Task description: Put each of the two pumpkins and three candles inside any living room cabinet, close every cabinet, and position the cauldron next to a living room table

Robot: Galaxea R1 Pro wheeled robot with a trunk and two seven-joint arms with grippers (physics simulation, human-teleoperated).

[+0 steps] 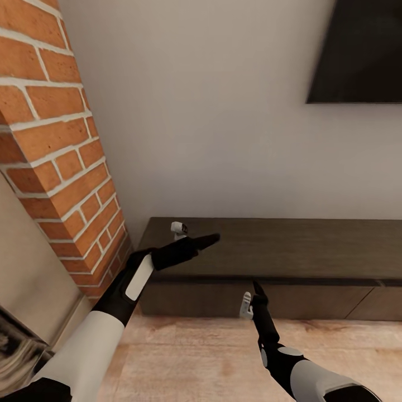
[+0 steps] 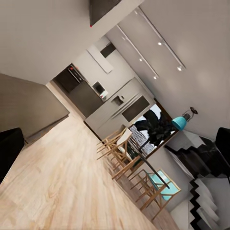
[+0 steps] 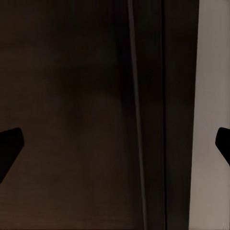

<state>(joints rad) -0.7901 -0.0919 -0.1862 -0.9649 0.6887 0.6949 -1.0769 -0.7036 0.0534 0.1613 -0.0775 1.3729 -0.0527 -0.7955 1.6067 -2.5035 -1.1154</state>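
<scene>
The long low dark-brown cabinet runs along the white wall, and its flat drawer fronts sit flush. My left gripper hovers over the left end of the cabinet top, open and empty, pointing right. Lower down, my right gripper points at the cabinet's front edge. Its dark fingertips stand wide apart with nothing between them, close to the dark wood of the cabinet. The pumpkins, candles, cauldron and table are out of view.
A red brick column stands just left of the cabinet. A dark screen hangs on the wall above it. Light wood floor lies in front. The left wrist view looks across the room to a dining table with wooden chairs and a kitchen.
</scene>
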